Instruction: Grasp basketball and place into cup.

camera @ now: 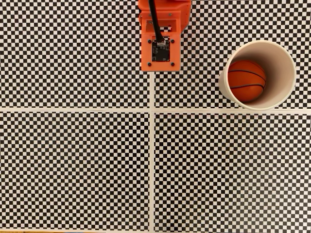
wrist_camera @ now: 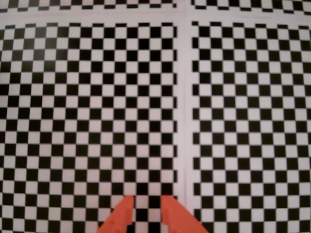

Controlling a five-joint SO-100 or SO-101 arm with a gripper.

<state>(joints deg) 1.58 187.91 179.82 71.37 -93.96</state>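
Small orange pebbled basketball [camera: 247, 80] is sitting inside the cream-white paper cup [camera: 282, 60] at the checkered tabletop's [camera: 77, 160] far right, so the orange pincer [wrist_camera: 147, 208], tips slightly parted and gripping nothing, is hanging idle.

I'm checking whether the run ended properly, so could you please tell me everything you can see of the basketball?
The basketball is a small orange ball with black curved seam lines, rubbery-looking. In the fixed view it sits inside the cream-white paper cup, low and towards the cup's left wall, well below the rim. The cup stands upright on the checkered surface at the right. Nothing grips the ball; only the cup touches it.
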